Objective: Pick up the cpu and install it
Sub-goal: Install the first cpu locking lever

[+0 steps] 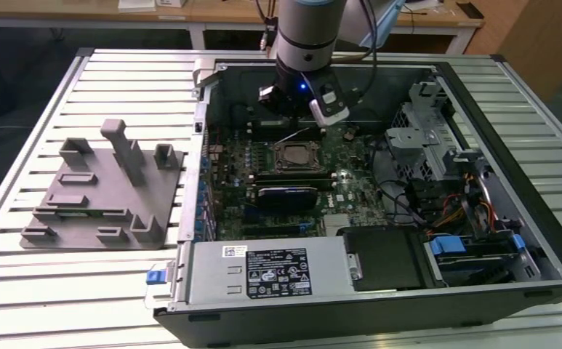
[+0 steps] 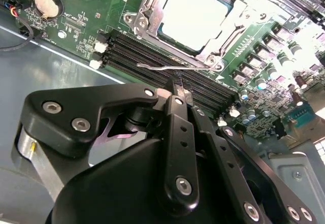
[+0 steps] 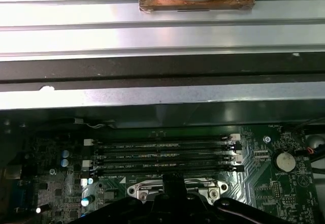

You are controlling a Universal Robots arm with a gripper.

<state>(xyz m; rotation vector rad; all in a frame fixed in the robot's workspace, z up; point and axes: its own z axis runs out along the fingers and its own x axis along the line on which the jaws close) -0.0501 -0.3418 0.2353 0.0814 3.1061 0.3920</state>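
Observation:
The cpu (image 2: 195, 16) shows its shiny silver top inside the socket on the green motherboard (image 2: 81, 16), framed by the metal load bracket (image 2: 147, 10). In the exterior view the cpu (image 1: 294, 155) lies mid-board in the open computer case. My gripper (image 2: 175, 88) hangs just beyond the socket's far side, over the memory slots (image 2: 152, 56), with its black fingers drawn together and nothing between them. Its tip is close to the thin wire socket lever (image 2: 167, 66), which sticks up at an angle from the socket's corner. In the first wrist view the gripper (image 3: 172, 182) covers part of the bracket (image 3: 213, 188).
The case (image 1: 513, 218) lies open on a slatted metal table (image 1: 115, 80). A grey fixture plate (image 1: 101, 196) with upright posts stands at the exterior view's left. Drive cages and cables (image 1: 436, 167) fill the case's right side; a power supply (image 1: 271, 273) sits at the front.

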